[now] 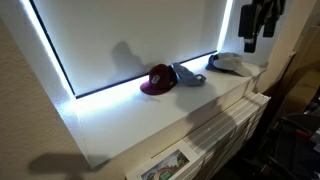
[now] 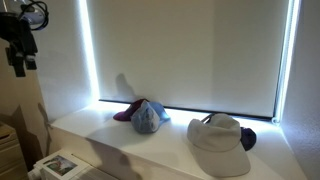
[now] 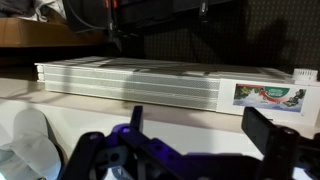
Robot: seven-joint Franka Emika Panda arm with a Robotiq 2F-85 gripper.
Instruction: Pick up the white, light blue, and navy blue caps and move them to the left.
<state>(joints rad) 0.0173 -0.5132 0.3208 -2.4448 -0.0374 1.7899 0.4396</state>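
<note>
Because these caps are light, floppy cloth, I judge a pinch on the stiffer brim or a bunched crown will hold best; nothing looks fragile. My gripper [image 2: 18, 62] hangs high above, jaws fully apart, holding nothing. In an exterior view the white cap [image 2: 218, 143] sits on the ledge [image 2: 100, 140], with the navy blue cap [image 2: 248, 138] tucked against it at three o'clock. The light blue cap [image 2: 150, 118] lies at ten o'clock, against a maroon cap [image 2: 126, 112]. The ledge is smooth and white, the room dim, and the drawn blind [image 2: 185, 50] glows at its edges.

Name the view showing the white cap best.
An exterior view: the white cap is large, whole, in the foreground. In an exterior view the cap is small; the wrist view shows perhaps its edge.
</note>
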